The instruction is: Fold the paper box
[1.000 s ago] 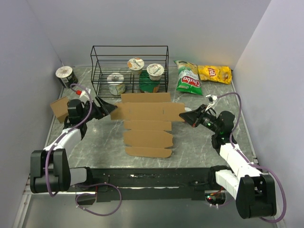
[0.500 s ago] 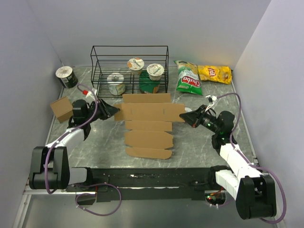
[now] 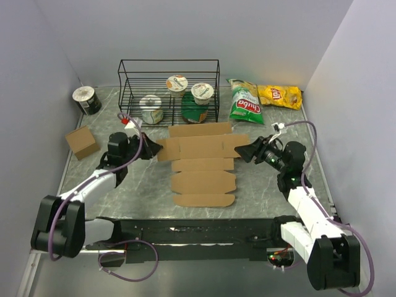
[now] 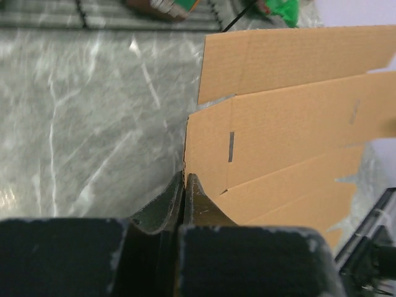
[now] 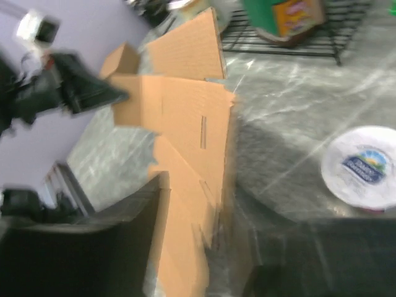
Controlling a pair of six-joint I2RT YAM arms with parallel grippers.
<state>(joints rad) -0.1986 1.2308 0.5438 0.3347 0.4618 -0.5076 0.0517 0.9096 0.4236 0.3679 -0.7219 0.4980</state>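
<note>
The paper box (image 3: pixel 201 162) is a flat brown die-cut sheet with flaps, held up above the middle of the table. At the sheet's left edge my left gripper (image 3: pixel 157 150) is shut, and the left wrist view shows the cardboard (image 4: pixel 291 124) edge pinched between the fingertips of the gripper (image 4: pixel 184 177). My right gripper (image 3: pixel 245 151) is at the sheet's right edge, open. The blurred right wrist view shows the sheet (image 5: pixel 185 124) running between the spread jaws of that gripper (image 5: pixel 210 247), with no finger clamped on it.
A black wire rack (image 3: pixel 168 68) holding yogurt cups stands behind the sheet. A small cube-like cardboard box (image 3: pixel 81 142) and a dark can (image 3: pixel 86 99) sit at the left. A green chip bag (image 3: pixel 245 102) and a yellow one (image 3: pixel 279 95) lie at the back right.
My left gripper moved right and shut on the sheet's left edge. The sheet shifted right. My right gripper, shut on the right edge before, has opened.
</note>
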